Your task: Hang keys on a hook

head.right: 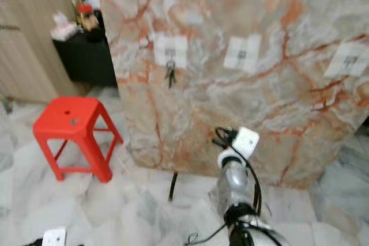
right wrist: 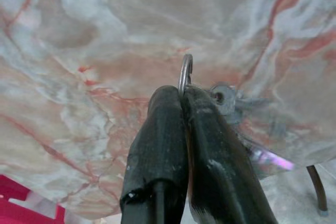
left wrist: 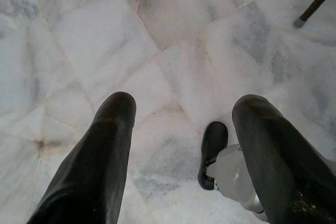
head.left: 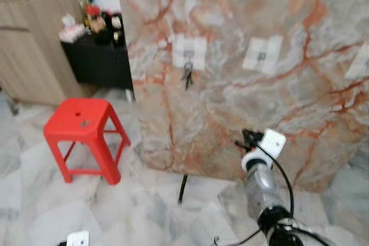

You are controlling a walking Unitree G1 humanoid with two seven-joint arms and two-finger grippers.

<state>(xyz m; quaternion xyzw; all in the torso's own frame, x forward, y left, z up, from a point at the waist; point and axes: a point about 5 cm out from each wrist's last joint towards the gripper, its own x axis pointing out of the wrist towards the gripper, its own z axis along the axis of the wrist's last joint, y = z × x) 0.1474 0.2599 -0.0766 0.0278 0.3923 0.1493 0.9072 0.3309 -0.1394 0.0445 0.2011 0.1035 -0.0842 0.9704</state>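
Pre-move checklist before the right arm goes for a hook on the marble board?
1. Key ring pinched between the right gripper fingers: ok.
2. Keys hang beside the fingertips, free of the marble board: ok.
3. Free hook available: middle hook looks bare: ok.
4. Leftmost hook already carries a key bunch; avoid it: not ok.
5. Gripper height matches the hooks: it sits well below them: not ok.
6. Left gripper open over the floor, out of the way: ok.
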